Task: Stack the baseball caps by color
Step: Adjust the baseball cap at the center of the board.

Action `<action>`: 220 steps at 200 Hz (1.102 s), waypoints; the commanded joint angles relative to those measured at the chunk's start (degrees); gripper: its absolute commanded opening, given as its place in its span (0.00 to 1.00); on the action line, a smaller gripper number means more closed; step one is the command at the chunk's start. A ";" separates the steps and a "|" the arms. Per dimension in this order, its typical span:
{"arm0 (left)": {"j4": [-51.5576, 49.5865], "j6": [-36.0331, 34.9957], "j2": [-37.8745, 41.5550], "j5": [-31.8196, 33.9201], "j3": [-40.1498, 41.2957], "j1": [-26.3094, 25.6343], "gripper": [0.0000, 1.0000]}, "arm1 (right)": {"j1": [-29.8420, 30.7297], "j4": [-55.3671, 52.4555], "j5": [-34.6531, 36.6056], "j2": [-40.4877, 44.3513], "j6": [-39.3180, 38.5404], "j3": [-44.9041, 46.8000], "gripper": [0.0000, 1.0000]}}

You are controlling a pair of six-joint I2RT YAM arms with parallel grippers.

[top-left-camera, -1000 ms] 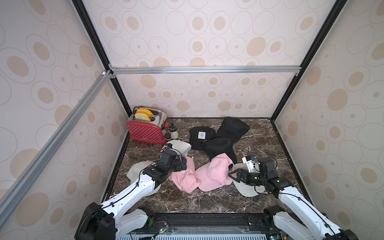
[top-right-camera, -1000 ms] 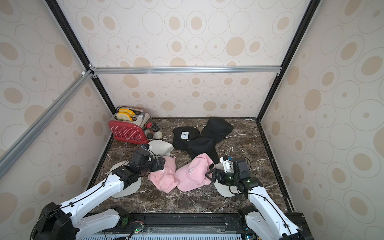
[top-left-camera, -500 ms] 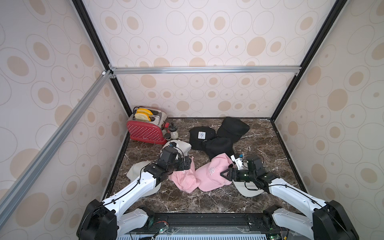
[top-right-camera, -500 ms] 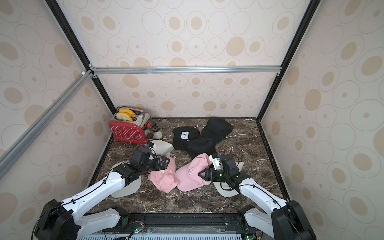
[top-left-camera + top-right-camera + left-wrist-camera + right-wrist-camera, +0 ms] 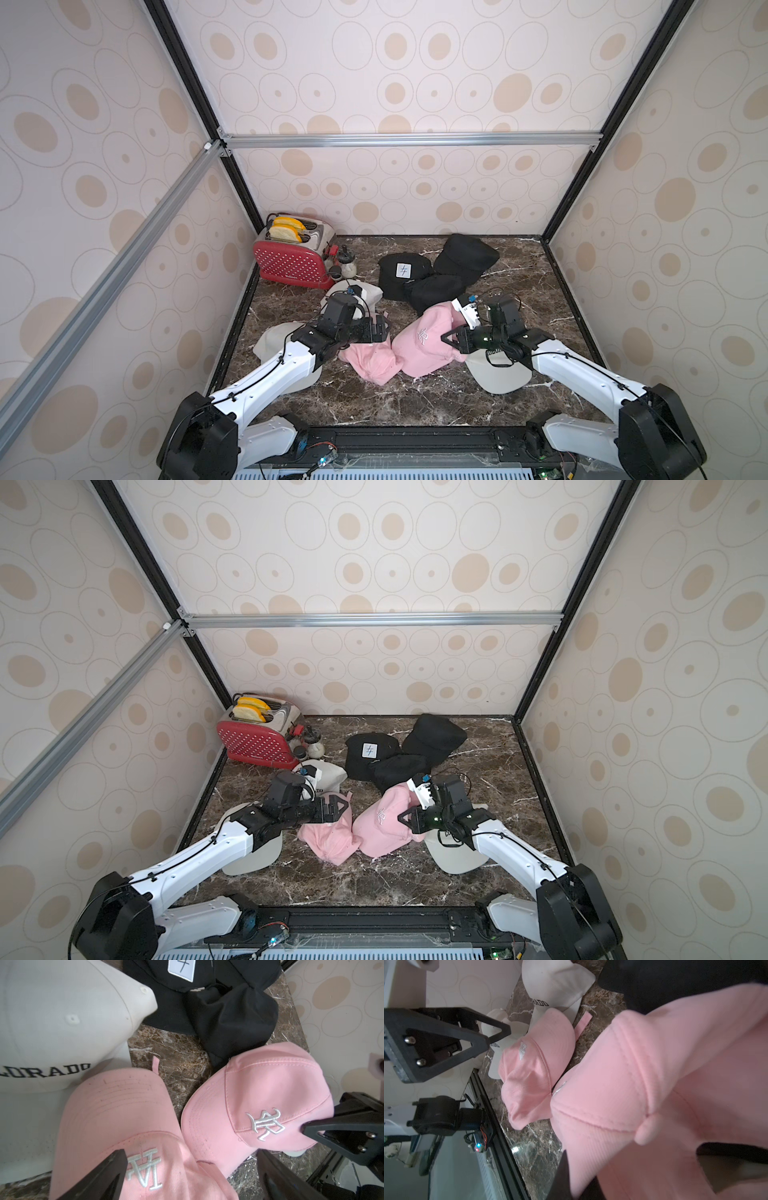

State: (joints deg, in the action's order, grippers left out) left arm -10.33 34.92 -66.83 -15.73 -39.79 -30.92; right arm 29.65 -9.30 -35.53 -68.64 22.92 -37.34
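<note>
In both top views the right gripper point(image 5: 445, 335) clamps the right pink cap point(image 5: 419, 353), mid-table; its arm half-hides an off-white cap point(image 5: 498, 376). Left wrist: left gripper point(image 5: 191, 1155) gapes above the left pink cap point(image 5: 116, 1115). Right wrist: pink fabric hides the grip.

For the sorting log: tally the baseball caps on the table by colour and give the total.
pink caps: 2
black caps: 3
off-white caps: 3
Total: 8

Bare marble point(image 5: 415, 399) before pink caps point(image 5: 424, 349)
</note>
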 commanded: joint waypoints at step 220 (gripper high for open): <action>-13.16 4.79 8.64 6.96 1.45 2.31 0.99 | 6.27 -40.76 1.41 -36.49 -43.12 -36.20 0.04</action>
State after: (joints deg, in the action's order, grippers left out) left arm -21.50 40.49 -61.01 -7.20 -36.25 -27.81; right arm 36.32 -44.07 -40.58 -102.67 -11.55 -69.49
